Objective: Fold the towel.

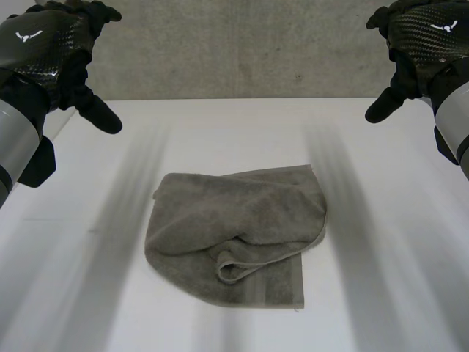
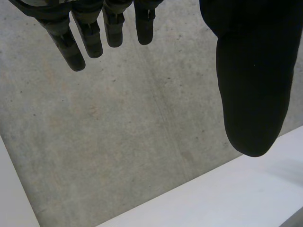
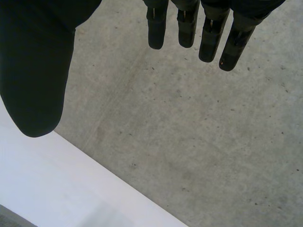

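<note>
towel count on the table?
1. The grey towel lies rumpled mid-way across the white table, one edge curled over itself. The left hand and right hand are apart from it, both open. Its folds could hide something small.

No text, label or number can be read.

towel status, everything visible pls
The towel is grey-brown terry cloth, lying rumpled and partly doubled over near the middle of the white table. A hemmed edge curls up in a loop near its front, and a flat band runs along the near edge. Only the table touches it; the left hand and right hand hang open, well clear.
</note>
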`<action>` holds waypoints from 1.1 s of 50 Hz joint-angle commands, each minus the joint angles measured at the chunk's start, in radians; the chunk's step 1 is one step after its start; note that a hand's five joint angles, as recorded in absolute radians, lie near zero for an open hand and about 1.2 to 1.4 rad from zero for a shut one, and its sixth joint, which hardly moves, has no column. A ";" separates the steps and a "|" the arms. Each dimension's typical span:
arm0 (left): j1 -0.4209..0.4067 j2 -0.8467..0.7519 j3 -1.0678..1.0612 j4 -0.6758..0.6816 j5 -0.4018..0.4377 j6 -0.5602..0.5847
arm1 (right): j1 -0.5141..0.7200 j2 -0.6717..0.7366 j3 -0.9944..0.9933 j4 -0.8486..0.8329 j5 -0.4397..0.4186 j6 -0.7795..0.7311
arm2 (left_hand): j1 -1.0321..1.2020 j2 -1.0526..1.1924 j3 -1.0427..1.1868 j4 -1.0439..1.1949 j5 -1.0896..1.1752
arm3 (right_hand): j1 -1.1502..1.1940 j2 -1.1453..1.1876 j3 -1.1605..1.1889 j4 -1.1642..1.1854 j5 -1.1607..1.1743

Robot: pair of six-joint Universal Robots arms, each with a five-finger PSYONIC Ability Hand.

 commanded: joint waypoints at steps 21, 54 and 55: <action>0.039 -0.340 0.051 0.024 0.086 0.128 | 0.167 0.373 0.005 0.230 -0.385 -0.279 | 0.184 0.199 0.195 0.197 0.162 | 0.036 0.018 0.042 0.020 0.016; 0.097 -0.370 -0.150 0.053 0.096 0.159 | 0.275 0.446 0.003 -0.275 -0.296 -0.102 | 0.031 0.046 0.043 0.044 0.009 | 1.177 1.159 1.183 1.161 1.157; 0.096 -0.372 -0.158 0.062 0.112 0.159 | 0.275 0.446 0.003 -0.275 -0.296 -0.101 | 0.031 0.046 0.043 0.044 0.009 | 1.177 1.159 1.183 1.161 1.157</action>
